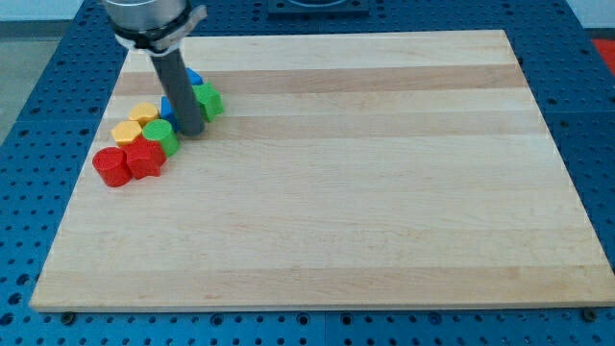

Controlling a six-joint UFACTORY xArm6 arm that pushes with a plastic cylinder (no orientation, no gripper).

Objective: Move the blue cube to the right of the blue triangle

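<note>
My tip (190,133) rests on the wooden surface (365,192) in the upper left part of the view, pressed into a tight cluster of blocks. I carry no gripper, only this dark rod, so there are no jaws to be apart or together.

Two blue pieces show around the rod. One blue block (194,76) peeks out at the rod's upper right side, toward the view's top. A second blue block (168,107) shows as a sliver against the rod's left side. The rod hides most of both, so I cannot tell which is the cube and which the triangle.

A green block (208,100) sits just right of the rod. Another green block (161,135) touches my tip's left side. Two yellow blocks (145,114) (127,131) lie further left, and two red blocks (111,165) (145,159) sit below them.
</note>
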